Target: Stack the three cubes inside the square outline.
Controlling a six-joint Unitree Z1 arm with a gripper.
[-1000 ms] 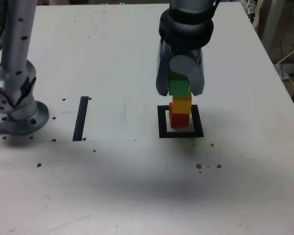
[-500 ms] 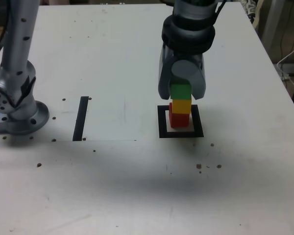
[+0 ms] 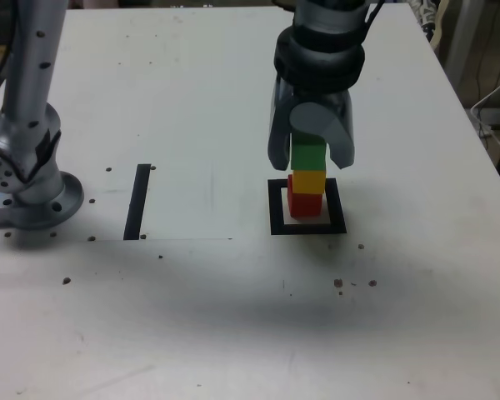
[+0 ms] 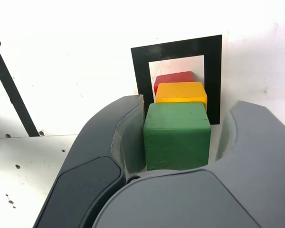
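A small solid-green cube (image 4: pixel 177 135), a small solid amber-yellow cube (image 4: pixel 181 92) and a small solid-red cube (image 3: pixel 305 203). A thick square outline (image 3: pixel 277 222) is plain black around a white centre. A straight flat strip (image 3: pixel 137 202) is black. The flat tabletop (image 3: pixel 208 308) is white with dark brown specks. The two-fingered gripper (image 3: pixel 312 137) is grey.

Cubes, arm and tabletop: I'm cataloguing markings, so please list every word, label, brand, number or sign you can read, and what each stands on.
No readable text in either view: none on the green cube, yellow cube, red cube, robot arm or tabletop.
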